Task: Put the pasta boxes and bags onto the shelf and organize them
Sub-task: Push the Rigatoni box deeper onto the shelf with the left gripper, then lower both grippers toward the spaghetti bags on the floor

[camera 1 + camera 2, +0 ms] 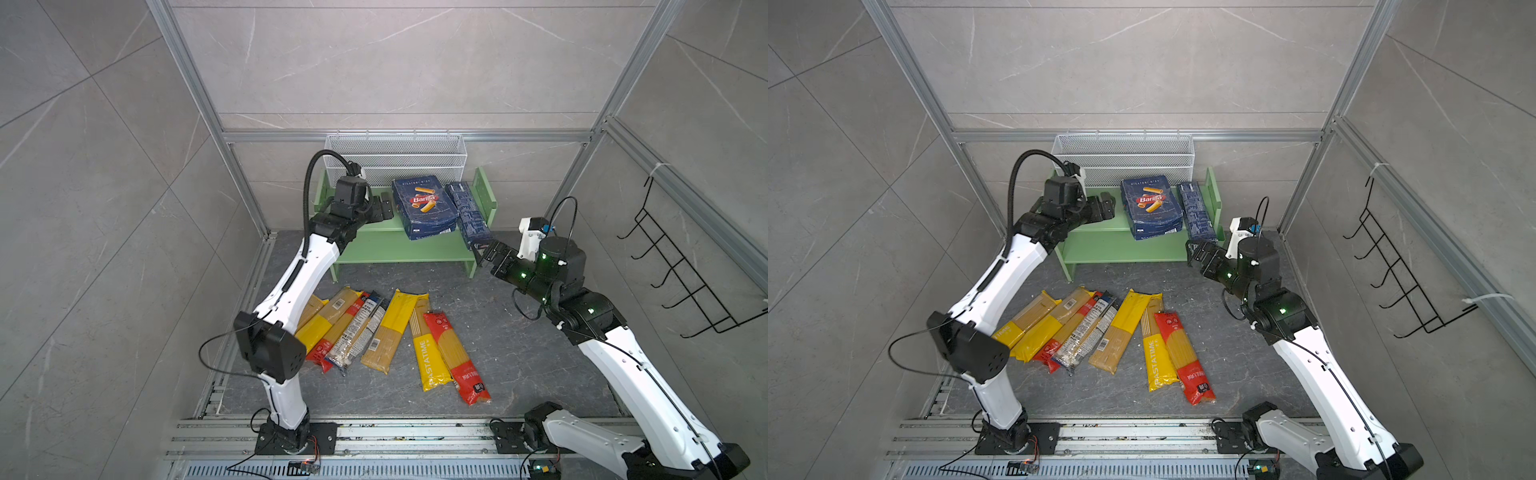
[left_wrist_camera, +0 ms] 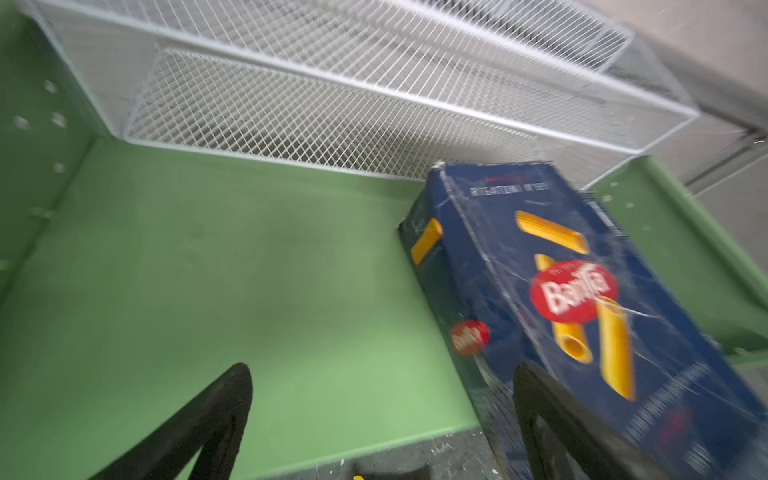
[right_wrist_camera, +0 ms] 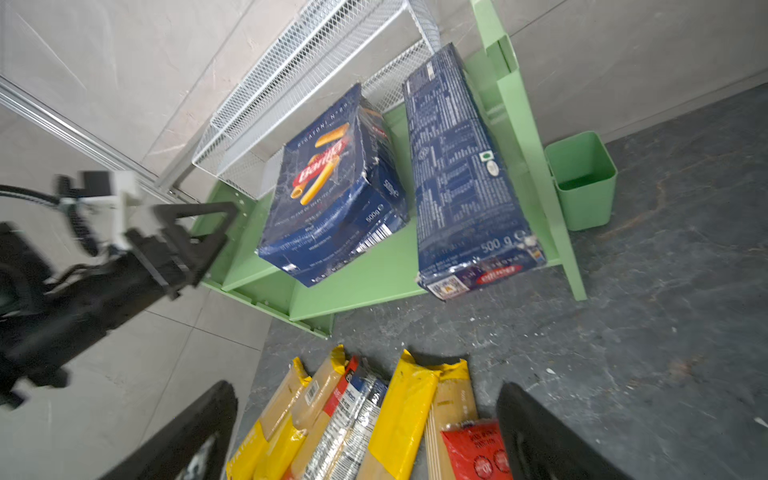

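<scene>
Left gripper (image 2: 384, 370): the two black fingers are seen far apart and nothing is held between them.
Left gripper, place: it is held above the left part of the upper board, just beside the wide box; whether the box is touched cannot be told, as the left wrist view is blurred.
Right gripper (image 3: 365, 388): the jaws are spread wide and nothing is held.
Right gripper, place: in both top views it is seen at the right front corner of the shelf (image 1: 374, 249), near the front end of the narrow box, with a gap between them in the right wrist view.
Wide box (image 1: 424, 208): a dark blue carton with a red Barilla logo, laid flat on the upper board right of the middle, its front end carried out over the front edge.
Narrow box (image 1: 469, 216): a long dark blue carton with small print, laid next to the wide box by the right side panel, its front end also past the edge.
Bags (image 1: 1113, 332): seven slim spaghetti packets, yellow, red and clear, are spread side by side on the dark floor (image 1: 519, 353) in front of the shelf, some overlapped; one is marked PASTATIME.
Lower board: nothing is seen on the part that shows.
Mesh basket (image 1: 395, 158): a white one is placed behind the shelf, at the wall.
Green cup (image 3: 582, 183): it is seen just outside the right side panel.
Hook rack (image 1: 685, 270): a black wire one is fixed on the right wall.
</scene>
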